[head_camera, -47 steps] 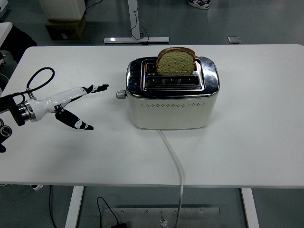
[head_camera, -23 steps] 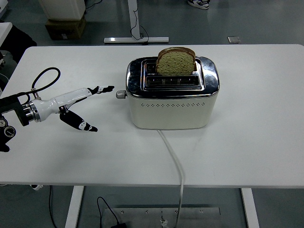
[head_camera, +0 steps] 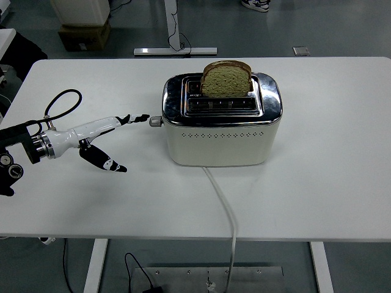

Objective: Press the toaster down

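Observation:
A cream and chrome toaster (head_camera: 221, 125) stands in the middle of the white table (head_camera: 330, 177). A slice of brown bread (head_camera: 226, 79) sticks up from its far slot. Its lever knob (head_camera: 155, 121) juts out on the left end, raised. My left hand (head_camera: 119, 137) comes in from the left edge, fingers spread and empty. Its extended fingertips (head_camera: 142, 117) point at the knob, a short gap to its left. The thumb (head_camera: 104, 161) hangs lower toward the table. The right arm is out of view.
The toaster's white cord (head_camera: 225, 204) runs from its front over the table's near edge. A black cable loop (head_camera: 61, 102) rises from my left wrist. Table legs and a cardboard box (head_camera: 85, 33) stand on the floor beyond.
My left hand has moved right toward the toaster's lever knob, closing most of the gap. The toaster, bread and knob have not moved.

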